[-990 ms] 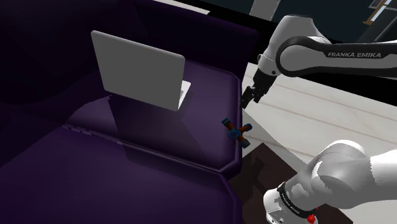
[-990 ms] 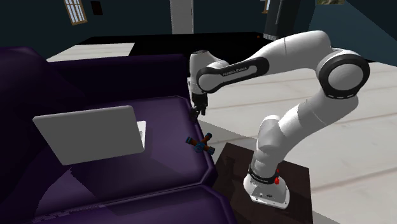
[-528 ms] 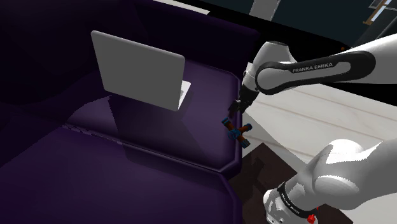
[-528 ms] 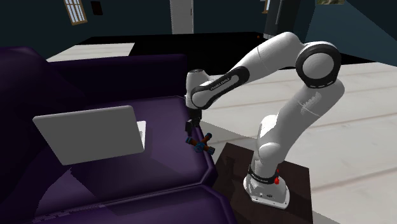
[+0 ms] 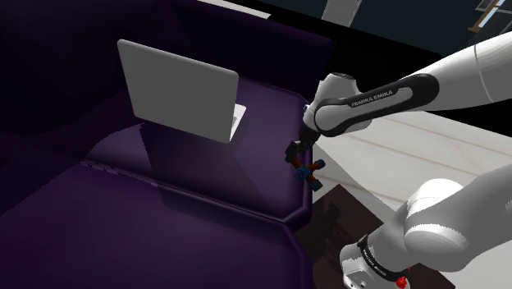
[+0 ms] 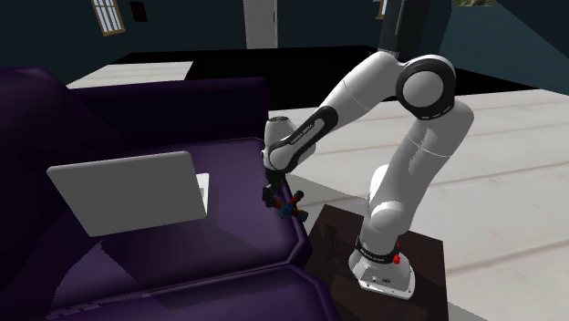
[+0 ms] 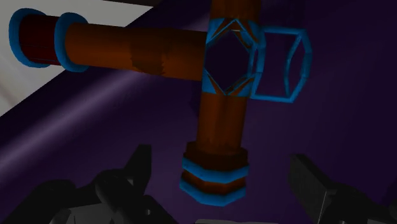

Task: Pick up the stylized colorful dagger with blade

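All 3 views are dim. The dark purple sofa [image 5: 98, 238] barely separates from the gloom, apart from a faint sheen on its seat cushion [image 5: 115, 152]. The white arm and the whitish floor [image 5: 427, 152] are the brightest areas. The laptop's lid throws a soft dark shadow onto the cushion below it. The white arm [image 6: 410, 155] shades to grey underneath. In the wrist view the dagger [image 7: 222, 121] looks muted orange-brown and is unevenly lit.

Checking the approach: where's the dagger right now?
Shoulder view: the dagger lies near the purple seat cushion's right edge, right of the laptop, just beneath the open claw.
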### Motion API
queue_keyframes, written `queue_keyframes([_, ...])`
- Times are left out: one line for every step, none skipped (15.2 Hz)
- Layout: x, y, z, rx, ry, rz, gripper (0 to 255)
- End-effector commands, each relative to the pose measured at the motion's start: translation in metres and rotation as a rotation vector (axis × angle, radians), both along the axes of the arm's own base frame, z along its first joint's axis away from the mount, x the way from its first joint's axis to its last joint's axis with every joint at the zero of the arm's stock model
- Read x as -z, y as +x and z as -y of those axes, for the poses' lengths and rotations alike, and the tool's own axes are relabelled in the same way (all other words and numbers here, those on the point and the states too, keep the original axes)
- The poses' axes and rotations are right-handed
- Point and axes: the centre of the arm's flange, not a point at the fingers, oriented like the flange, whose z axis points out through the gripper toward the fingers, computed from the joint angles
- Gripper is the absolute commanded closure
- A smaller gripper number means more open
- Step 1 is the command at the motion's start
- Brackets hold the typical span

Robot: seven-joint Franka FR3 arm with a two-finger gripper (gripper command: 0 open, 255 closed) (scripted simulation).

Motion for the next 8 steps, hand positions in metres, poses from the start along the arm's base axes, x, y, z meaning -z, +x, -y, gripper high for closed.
queue_keyframes([0.0111, 0.0, 0.0012, 0.0, 0.0, 0.001, 0])
queue_keyframes([0.0142, 0.0, 0.0012, 0.0, 0.0, 0.001, 0])
queue_keyframes([0.0142, 0.0, 0.0012, 0.0, 0.0, 0.001, 0])
queue_keyframes([0.014, -0.0003, 0.0027, 0.0, 0.0, 0.001, 255])
queue_keyframes([0.0142, -0.0006, 0.003, 0.0, 0.0, 0.001, 255])
queue_keyframes([0.0139, -0.0004, 0.003, 0.0, 0.0, 0.001, 255])
queue_keyframes([0.014, -0.0004, 0.003, 0.0, 0.0, 0.001, 255])
queue_keyframes([0.0139, -0.0004, 0.003, 0.0, 0.0, 0.001, 255])
